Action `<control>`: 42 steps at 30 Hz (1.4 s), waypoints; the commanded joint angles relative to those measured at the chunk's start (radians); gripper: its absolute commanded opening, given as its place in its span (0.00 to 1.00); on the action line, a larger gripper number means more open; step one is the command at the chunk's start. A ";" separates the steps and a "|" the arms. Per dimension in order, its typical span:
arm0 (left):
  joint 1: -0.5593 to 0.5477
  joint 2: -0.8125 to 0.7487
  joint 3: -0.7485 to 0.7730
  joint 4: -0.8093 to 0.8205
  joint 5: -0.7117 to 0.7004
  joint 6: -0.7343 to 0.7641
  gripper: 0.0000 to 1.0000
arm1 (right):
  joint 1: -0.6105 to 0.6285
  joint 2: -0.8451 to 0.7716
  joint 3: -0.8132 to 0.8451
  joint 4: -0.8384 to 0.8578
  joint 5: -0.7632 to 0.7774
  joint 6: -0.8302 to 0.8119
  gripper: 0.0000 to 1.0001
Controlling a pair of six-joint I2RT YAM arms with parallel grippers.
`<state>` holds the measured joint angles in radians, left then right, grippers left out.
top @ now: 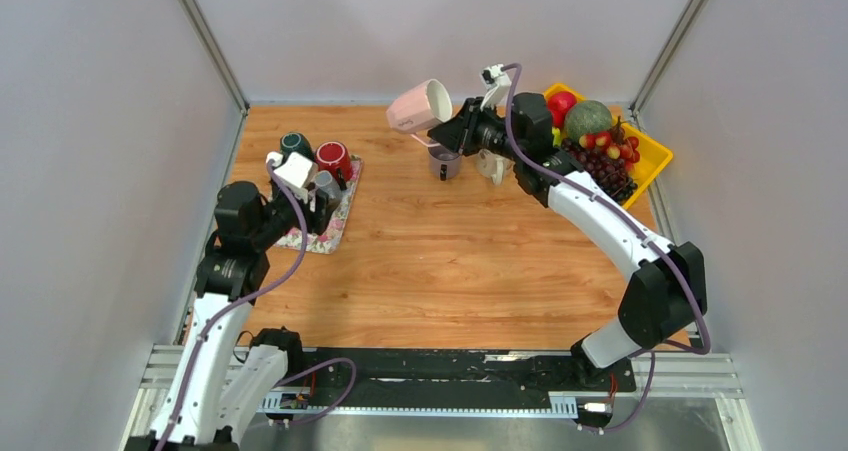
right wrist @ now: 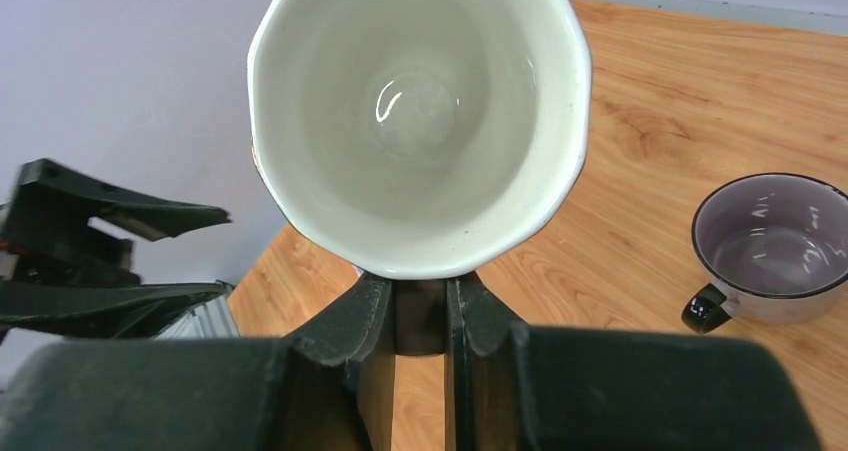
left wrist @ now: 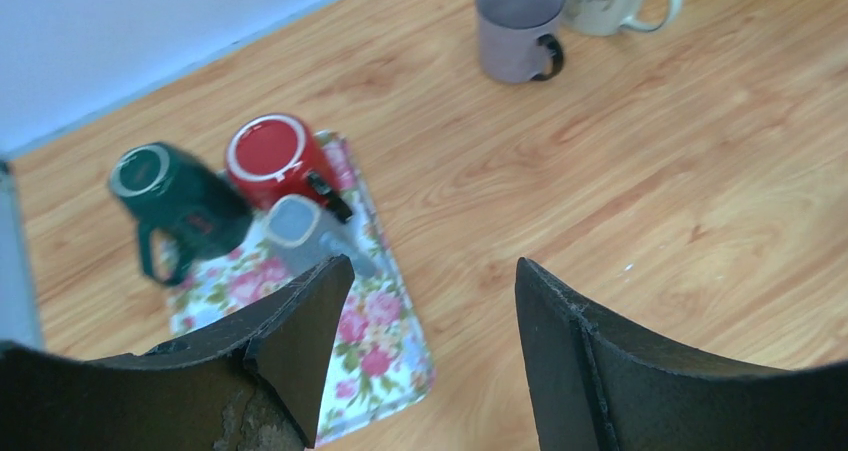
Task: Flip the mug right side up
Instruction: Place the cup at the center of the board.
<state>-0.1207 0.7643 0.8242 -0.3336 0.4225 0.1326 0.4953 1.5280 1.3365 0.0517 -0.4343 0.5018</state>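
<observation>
The right gripper [right wrist: 420, 306], jaws nearly together, pinches the pink mug [right wrist: 420, 111], tilted in the air just ahead of it, while the left gripper [left wrist: 432, 306] hangs spread and empty above the floral mat [left wrist: 375, 346].

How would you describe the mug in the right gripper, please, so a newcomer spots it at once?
At the far edge of the wooden table, left of the yellow tray of fruit, the right gripper holds a pale pink ceramic mug aloft. Unlike the lilac mug standing below, it hangs tipped sideways, white inside.
</observation>
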 commanded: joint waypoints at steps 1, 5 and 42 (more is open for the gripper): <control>0.047 -0.110 0.032 -0.191 -0.106 0.109 0.72 | 0.023 -0.010 0.076 0.092 0.062 -0.062 0.00; 0.122 -0.168 0.019 -0.212 -0.114 0.095 0.72 | 0.060 -0.003 0.080 0.090 0.120 -0.130 0.00; 0.442 -0.269 -0.088 -0.098 -0.046 -0.029 0.74 | 0.324 0.405 0.482 -0.274 0.949 -0.216 0.00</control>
<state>0.3050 0.5167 0.7383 -0.4744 0.3714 0.1249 0.8089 1.8942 1.6939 -0.2390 0.3634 0.2394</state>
